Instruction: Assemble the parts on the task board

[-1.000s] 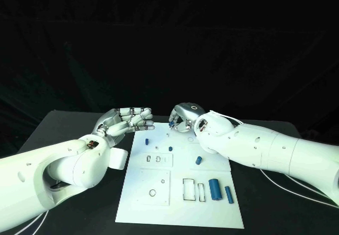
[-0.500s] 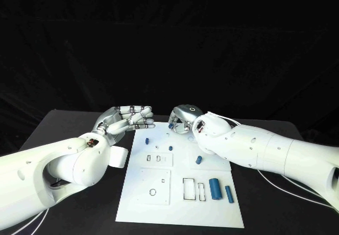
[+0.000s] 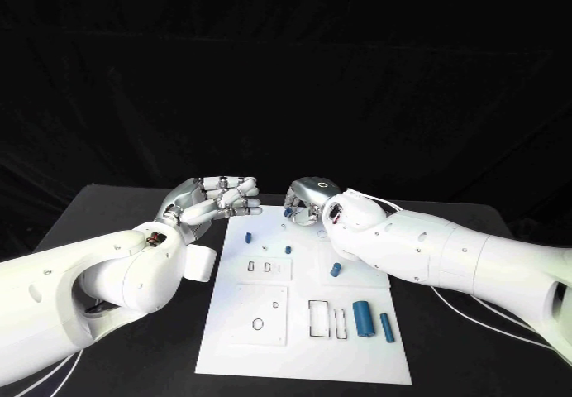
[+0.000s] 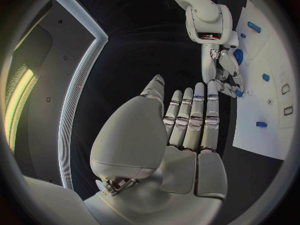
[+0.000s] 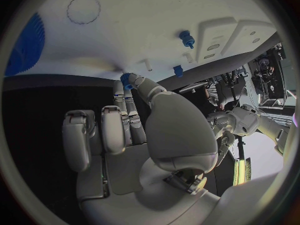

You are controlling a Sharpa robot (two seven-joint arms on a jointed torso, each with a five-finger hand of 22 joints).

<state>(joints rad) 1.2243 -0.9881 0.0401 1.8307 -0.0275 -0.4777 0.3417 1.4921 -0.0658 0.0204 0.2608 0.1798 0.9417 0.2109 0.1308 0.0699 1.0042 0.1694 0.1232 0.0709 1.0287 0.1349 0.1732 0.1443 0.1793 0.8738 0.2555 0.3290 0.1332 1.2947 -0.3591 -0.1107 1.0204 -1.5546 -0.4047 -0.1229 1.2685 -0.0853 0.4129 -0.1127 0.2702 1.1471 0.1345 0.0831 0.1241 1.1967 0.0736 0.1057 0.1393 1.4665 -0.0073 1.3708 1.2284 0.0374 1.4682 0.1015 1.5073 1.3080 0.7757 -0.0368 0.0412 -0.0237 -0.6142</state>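
On the white task board [image 3: 304,331], two blue cylinders [image 3: 362,318] lie unmoved near its front edge. Farther back, the left hand [image 3: 215,201] stays raised, fingers apart and released. The right hand [image 3: 307,201] stays at the far edge, pinching a small blue part [image 5: 127,80], not yet seated.

A black table [image 3: 119,211] before a dark backdrop [image 3: 286,83].

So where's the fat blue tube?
The fat blue tube lies on the board's near right part in the head view, between a white slot and a thinner blue tube.
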